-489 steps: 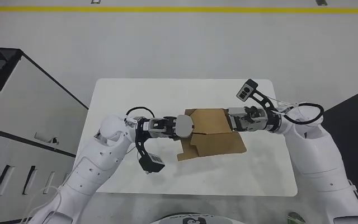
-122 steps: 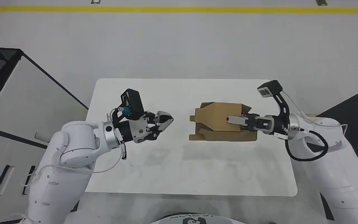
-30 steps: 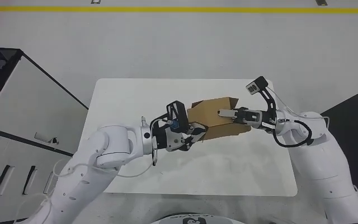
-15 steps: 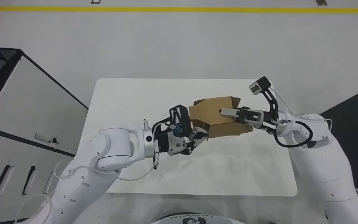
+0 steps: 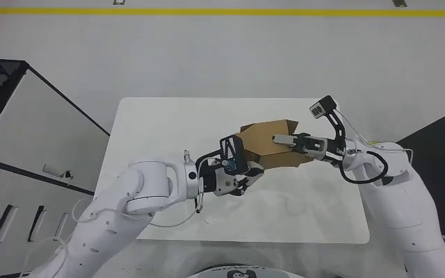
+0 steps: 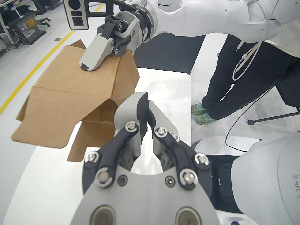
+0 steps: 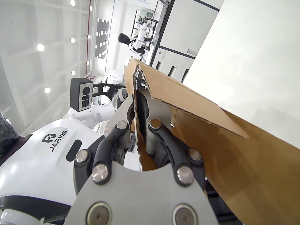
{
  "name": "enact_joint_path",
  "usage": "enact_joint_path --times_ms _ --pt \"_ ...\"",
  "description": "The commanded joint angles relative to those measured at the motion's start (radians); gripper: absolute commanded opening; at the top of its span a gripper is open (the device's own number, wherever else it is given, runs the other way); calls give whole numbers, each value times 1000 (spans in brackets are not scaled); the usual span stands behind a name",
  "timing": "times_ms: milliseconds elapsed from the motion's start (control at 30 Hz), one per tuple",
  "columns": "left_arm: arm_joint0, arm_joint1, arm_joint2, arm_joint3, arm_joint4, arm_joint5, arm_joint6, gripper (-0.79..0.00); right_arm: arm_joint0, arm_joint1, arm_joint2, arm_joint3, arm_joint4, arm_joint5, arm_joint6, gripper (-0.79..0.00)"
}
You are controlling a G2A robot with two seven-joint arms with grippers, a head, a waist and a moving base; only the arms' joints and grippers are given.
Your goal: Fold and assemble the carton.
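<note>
The brown carton (image 5: 266,136) is held tilted above the middle of the white table, half unfolded, with loose flaps hanging at its left end. My right gripper (image 5: 279,139) is shut on the carton's upper wall near its right end. In the right wrist view the cardboard edge (image 7: 140,87) runs between the right gripper's (image 7: 138,105) fingers. My left gripper (image 5: 252,174) sits just below the carton's near-left corner, shut on nothing. The left wrist view has the left gripper (image 6: 145,105) beside the carton's open end (image 6: 70,80), with the right gripper (image 6: 90,65) clamped on top.
The white table (image 5: 160,139) has free room to the left and along its front. A black-framed cabinet (image 5: 28,132) stands off the table's left side. A yellow floor line (image 5: 222,11) runs far behind.
My left arm has slid a little to the right and toward the front along the carton's near side. The right gripper and the carton have hardly moved.
</note>
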Motion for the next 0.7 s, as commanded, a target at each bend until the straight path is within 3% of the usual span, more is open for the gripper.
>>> enact_joint_path --times_ms 0,667 --pt "-3 -1 5 0 3 7 -1 -785 -3 0 0 -4 -1 1 -2 -785" --pt "6 4 -10 4 2 17 2 -785 -18 -1 9 -23 1 5 -1 -785"
